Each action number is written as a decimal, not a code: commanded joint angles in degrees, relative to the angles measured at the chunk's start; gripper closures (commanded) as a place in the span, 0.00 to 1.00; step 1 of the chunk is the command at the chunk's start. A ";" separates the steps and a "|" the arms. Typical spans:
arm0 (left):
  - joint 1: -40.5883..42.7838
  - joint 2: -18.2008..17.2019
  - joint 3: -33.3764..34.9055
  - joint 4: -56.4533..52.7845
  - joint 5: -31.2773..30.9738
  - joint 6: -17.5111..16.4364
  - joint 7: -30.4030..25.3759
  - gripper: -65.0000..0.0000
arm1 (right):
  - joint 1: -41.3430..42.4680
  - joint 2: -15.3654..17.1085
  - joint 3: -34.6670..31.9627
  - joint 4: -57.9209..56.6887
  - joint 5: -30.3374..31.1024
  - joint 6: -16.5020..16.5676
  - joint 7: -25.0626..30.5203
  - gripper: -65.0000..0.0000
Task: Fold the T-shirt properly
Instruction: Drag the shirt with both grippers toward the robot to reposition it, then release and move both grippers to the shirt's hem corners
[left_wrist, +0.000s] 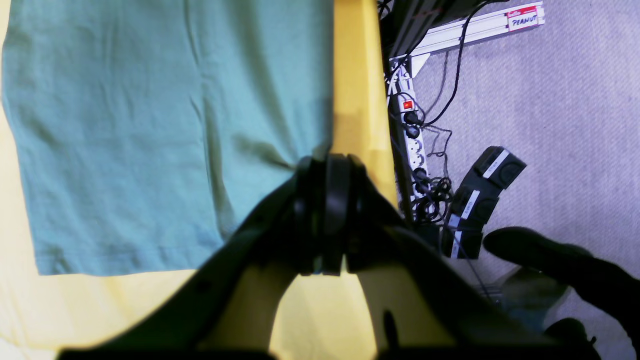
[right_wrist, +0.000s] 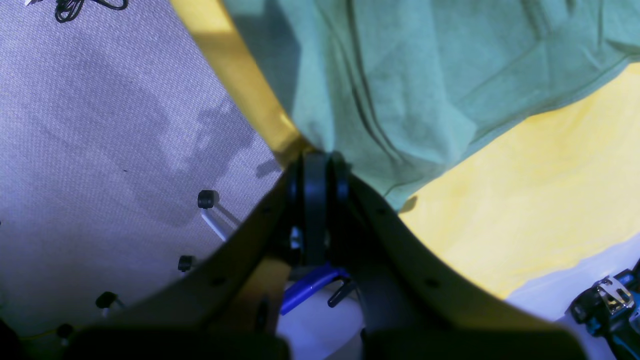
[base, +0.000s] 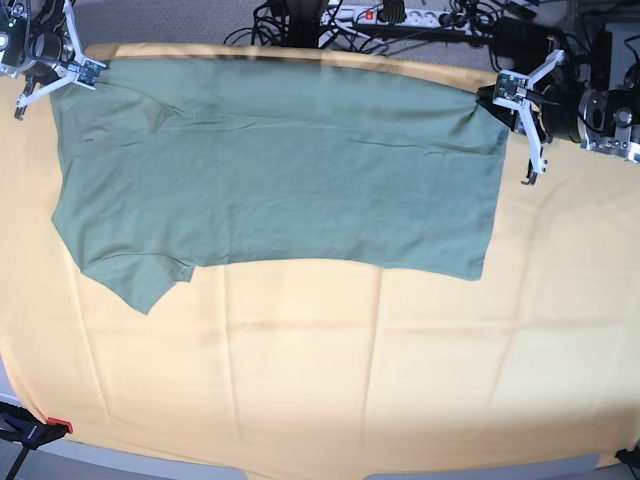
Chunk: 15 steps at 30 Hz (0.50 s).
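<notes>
Presently, we list one T-shirt (base: 280, 180), sage green, lying on the yellow-orange cloth (base: 320, 380) with its long axis running side to side along the far edge. It looks already folded once lengthwise; we judge this from the single sleeve (base: 140, 275) showing at the near corner on the base view's left.

Left gripper (left_wrist: 325, 165): jaws drawn together on the hem-end far corner, on the base view's right; the fabric puckers toward the pinch. Right gripper (right_wrist: 315, 165): jaws likewise closed on the shoulder-end far corner, at the base view's left. Both pinches sit at the cloth's far border, just short of the drop to the carpet (left_wrist: 550, 100).

Governing relation: the whole garment lies on the near side of both grippers, spread between them, each arm at its own end of the long axis. We judge that the next fold either draws the far edge nearward across the short axis or carries one end along the long axis toward the other.

Beyond: a power strip (left_wrist: 415, 145) with cables on the carpet.
</notes>
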 joint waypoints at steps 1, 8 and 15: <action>-0.37 -1.40 -0.66 0.66 -0.87 -0.06 -0.61 0.98 | -0.17 1.01 0.59 0.72 -0.46 -0.20 -0.85 0.99; -1.03 -2.29 -0.66 1.29 -0.87 -0.06 1.42 0.50 | 0.26 1.51 0.66 1.36 -0.46 -1.75 -0.87 0.46; -9.20 -3.37 -0.66 3.91 -11.87 -0.06 10.19 0.50 | 0.26 1.44 3.56 8.74 -0.42 -5.46 -2.97 0.46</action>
